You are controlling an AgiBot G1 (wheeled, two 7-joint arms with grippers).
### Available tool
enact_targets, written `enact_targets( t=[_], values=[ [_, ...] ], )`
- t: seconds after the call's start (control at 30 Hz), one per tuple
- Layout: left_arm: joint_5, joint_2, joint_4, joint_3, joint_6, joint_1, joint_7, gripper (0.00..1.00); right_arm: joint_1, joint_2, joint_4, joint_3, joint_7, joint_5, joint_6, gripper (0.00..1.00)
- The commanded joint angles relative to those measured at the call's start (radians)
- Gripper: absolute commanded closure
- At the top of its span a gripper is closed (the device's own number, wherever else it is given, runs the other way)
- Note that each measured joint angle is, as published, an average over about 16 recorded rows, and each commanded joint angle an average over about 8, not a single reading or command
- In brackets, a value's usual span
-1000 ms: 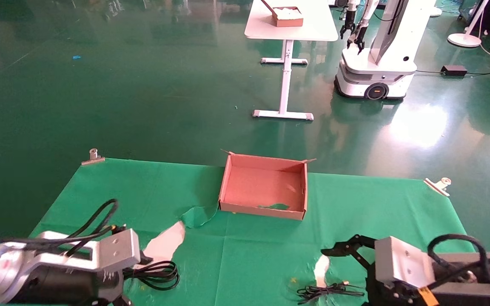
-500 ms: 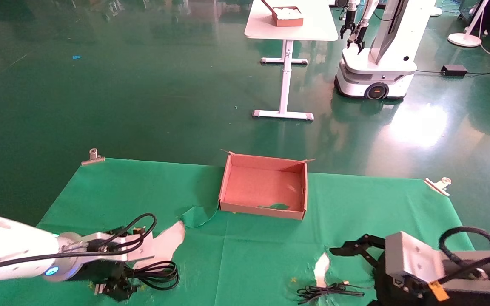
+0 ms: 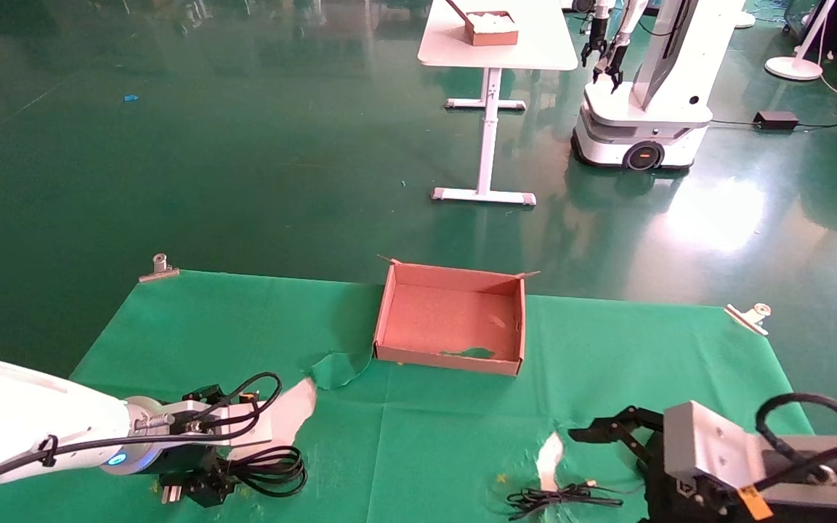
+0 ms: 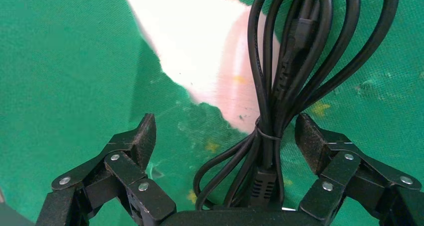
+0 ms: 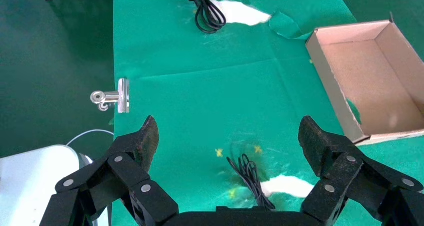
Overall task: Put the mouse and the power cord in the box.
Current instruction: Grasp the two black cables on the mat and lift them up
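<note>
The left gripper (image 4: 225, 136) is seen spread wide astride the looped power cord (image 3: 266, 468), whose long axis runs straight between its jaws, while the empty box (image 3: 450, 319) and the open right gripper (image 3: 611, 428) are pictured farther right.

A torn green cloth (image 3: 462, 436) is clipped down by metal clips (image 3: 159, 267); a white table (image 3: 498, 43) stands beyond.

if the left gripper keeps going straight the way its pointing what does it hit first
Probably the thick black looped power cord: the open left gripper already straddles its tied bundle, with green cloth just beneath.
</note>
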Motion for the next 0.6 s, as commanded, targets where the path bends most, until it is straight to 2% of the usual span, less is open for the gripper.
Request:
enact_targets(
  t=[0.03,0.17,0.3,0.43,0.6],
  values=[
    [0.001,0.003,0.006,0.001,-0.002,0.001,0.002,0.0,-0.003,0.002,0.0,0.001,0.002,0.003,0.001,0.0],
    [0.005,0.007,0.015,0.002,-0.006,0.002,-0.002,0.0,0.009,-0.01,0.006,-0.03,-0.046,-0.09,0.004,0.0],
    [0.007,0.009,0.018,0.002,-0.007,0.001,-0.003,0.0,0.037,-0.05,0.0,-0.085,-0.092,-0.252,0.027,0.0],
    [0.007,0.01,0.019,0.002,-0.007,0.001,-0.003,0.0,0.08,-0.12,-0.031,-0.141,-0.1,-0.414,0.064,0.0],
    [0.007,0.01,0.02,0.002,-0.007,0.0,-0.002,0.0,0.146,-0.241,-0.124,-0.198,-0.101,-0.55,0.098,0.0]
  ],
)
